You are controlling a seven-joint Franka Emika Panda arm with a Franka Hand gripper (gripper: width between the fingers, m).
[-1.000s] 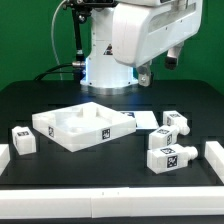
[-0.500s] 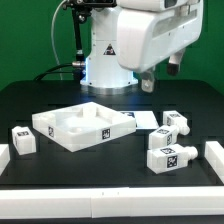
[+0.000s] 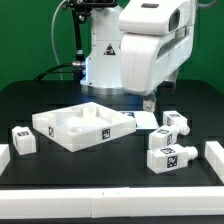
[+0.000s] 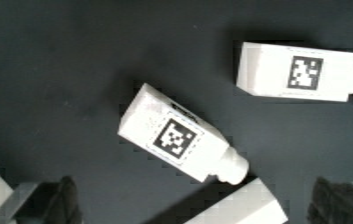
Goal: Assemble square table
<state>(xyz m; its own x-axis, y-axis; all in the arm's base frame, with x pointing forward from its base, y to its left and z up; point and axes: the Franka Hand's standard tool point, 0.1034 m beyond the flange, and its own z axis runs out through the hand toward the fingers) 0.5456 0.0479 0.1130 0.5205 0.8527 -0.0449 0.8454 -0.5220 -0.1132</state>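
The square table's white top point(image 3: 80, 125) lies flat near the middle of the black table. One tagged white leg point(image 3: 22, 140) lies at the exterior view's left. Three more tagged legs point(image 3: 172, 124) point(image 3: 166, 138) point(image 3: 170, 157) lie in a group at the exterior view's right. My gripper point(image 3: 150, 103) hangs above and just behind that group. In the wrist view two legs show below me, one slanted point(image 4: 182, 135) and one further off point(image 4: 303, 70). The gripper point(image 4: 194, 205) is open, its dark fingers point(image 4: 48, 200) wide apart with nothing between them.
The marker board point(image 3: 147, 119) lies flat between the table top and the right-hand legs. Plain white blocks stand at the front left edge point(image 3: 3, 155) and the front right edge point(image 3: 214, 153). The robot's base point(image 3: 100, 60) stands behind the parts.
The arm has come down and forward toward the legs at the exterior view's right. The jaws have stayed open, and no part has moved.
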